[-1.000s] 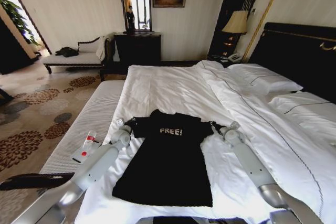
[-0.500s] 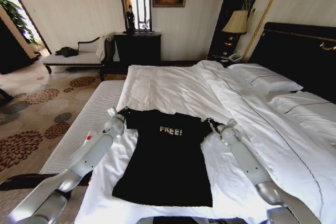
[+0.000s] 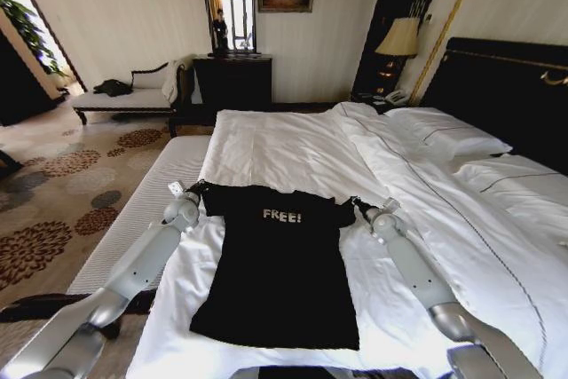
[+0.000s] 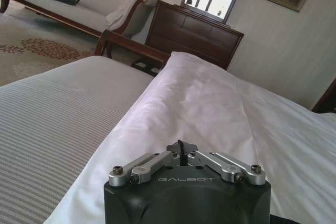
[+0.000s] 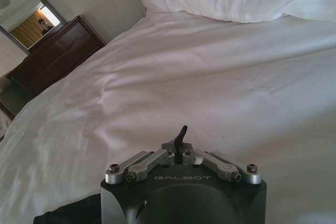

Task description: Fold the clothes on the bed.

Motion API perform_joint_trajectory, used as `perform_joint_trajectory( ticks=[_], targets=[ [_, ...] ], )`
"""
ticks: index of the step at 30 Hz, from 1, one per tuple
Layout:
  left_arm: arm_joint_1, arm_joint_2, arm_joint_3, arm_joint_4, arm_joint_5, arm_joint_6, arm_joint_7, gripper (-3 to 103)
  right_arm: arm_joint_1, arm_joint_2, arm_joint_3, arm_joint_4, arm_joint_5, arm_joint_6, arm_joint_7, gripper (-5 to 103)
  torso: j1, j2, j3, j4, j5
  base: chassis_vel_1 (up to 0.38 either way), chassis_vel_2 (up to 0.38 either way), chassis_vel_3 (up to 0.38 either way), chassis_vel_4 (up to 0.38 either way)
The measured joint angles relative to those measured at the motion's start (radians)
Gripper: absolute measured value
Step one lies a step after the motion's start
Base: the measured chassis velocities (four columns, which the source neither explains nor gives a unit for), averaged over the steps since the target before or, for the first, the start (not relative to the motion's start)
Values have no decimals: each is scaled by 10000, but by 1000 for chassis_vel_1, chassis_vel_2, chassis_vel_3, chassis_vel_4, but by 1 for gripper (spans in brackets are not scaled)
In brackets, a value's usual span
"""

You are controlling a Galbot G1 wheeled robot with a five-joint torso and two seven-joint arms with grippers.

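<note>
While the black top lay flat on the near part of the bed, its "FREE!" lettering facing up, we had drawn its left shoulder corner farther up the mattress and outward over the last second, so the upper edge sat tauter and the lettering a little higher than before. Our left gripper was pinched shut on the top's left shoulder corner, and in the left wrist view a sliver of black cloth showed between the closed fingers; our right gripper was likewise clamped on the right shoulder corner. We judged this to be the spreading step, with no fold made yet. Around the garment the white duvet was smooth, pillows lay against the dark headboard, and beyond stood a dresser, a mirror, a lamp and a chaise on patterned carpet.
</note>
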Motion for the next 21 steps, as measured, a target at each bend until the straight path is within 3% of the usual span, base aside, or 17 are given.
perform_joint_trajectory(
  ticks=[15, 21],
  targets=[
    [345, 173, -232, -306, 17, -113, 3, 1, -204, -98, 115, 228, -134, 19, -48, 1, 0, 1, -1, -6, 0, 0, 0, 0, 0],
    [697, 589, -388, -694, -113, -95, 41, 1, -383, -106, 123, 373, -347, 20, -54, 1, -2, 1, -1, 4, 2, 0, 0, 0, 0]
  ],
)
